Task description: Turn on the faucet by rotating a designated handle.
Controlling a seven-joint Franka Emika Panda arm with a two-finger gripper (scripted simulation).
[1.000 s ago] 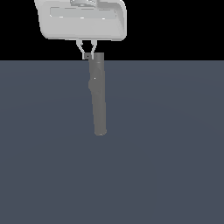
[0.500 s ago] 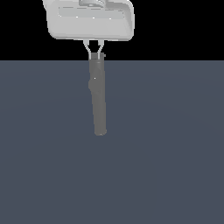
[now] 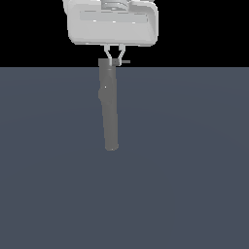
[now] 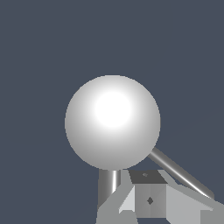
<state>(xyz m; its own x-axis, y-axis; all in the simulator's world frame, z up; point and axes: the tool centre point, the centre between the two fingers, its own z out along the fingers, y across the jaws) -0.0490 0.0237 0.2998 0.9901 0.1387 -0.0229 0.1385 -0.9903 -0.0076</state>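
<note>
At centre of exterior view, faucet [image 3: 110, 104]: long matte grey column, slightly kinked, rounded end toward viewer. Thin handle [image 3: 125, 62] pointing toward view's right at flat end. Gripper [image 3: 115, 54] above, fingers slightly apart, holding nothing.

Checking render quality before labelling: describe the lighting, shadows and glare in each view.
Exterior view: flat, even light, no cast shadows; faucet, handle and gripper sharp. Wrist view: strong white glare on a bright sphere, shading darker at its rim; no blur.
</note>
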